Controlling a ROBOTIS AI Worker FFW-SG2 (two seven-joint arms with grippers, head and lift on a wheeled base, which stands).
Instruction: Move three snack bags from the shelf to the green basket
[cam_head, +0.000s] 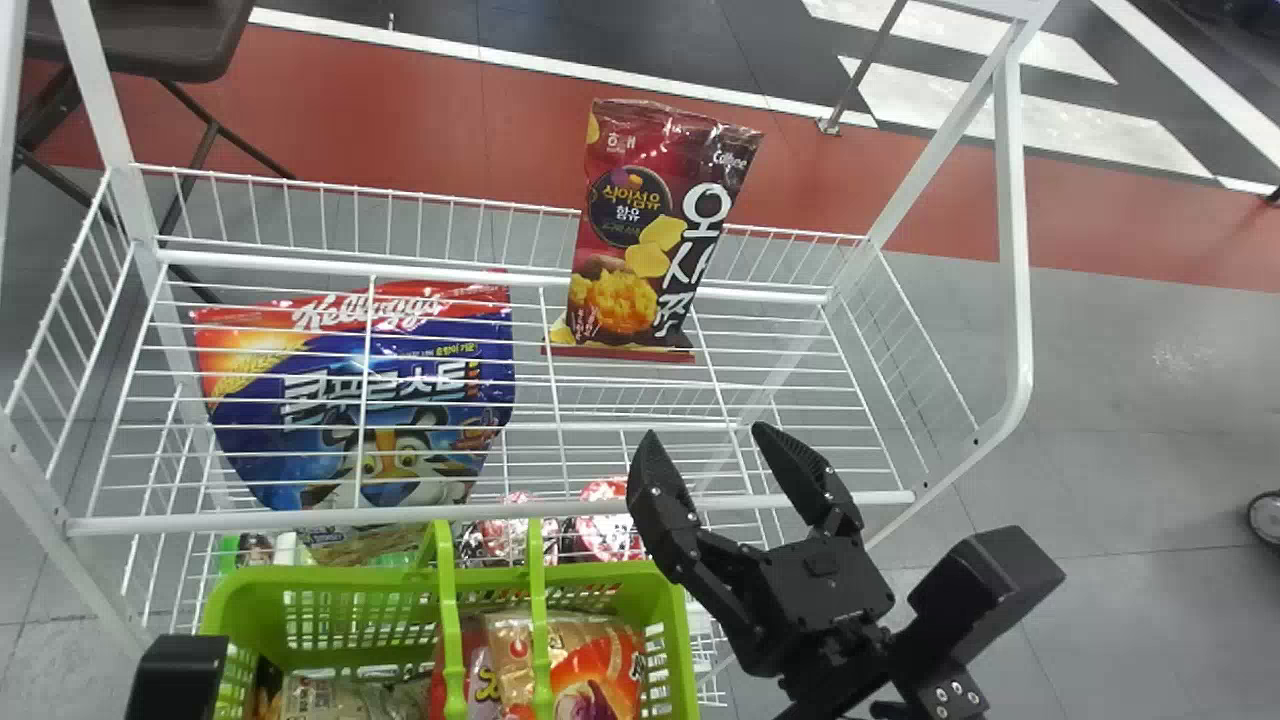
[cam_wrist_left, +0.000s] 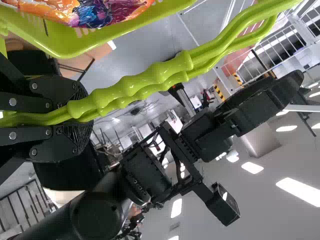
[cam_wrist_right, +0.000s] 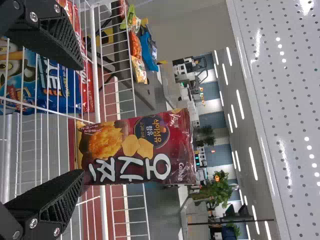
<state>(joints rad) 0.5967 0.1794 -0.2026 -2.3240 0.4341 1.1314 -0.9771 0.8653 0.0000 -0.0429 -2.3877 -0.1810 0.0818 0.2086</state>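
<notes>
My right jaws stood wide open, empty, facing red snack bag (cam_head: 640, 235), upright on shelf (cam_head: 160, 523). Left jaws gripped handles (cam_wrist_left: 145, 80) of green basket (cam_head: 330, 578). Pickup was in hand, I judged; next move needed level advance, gentle squeeze.

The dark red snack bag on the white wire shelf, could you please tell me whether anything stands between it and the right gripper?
Nothing visible does: the right gripper faces the dark red snack bag with open jaws, across free space; the white wire shelf only runs beneath that gap.
</notes>
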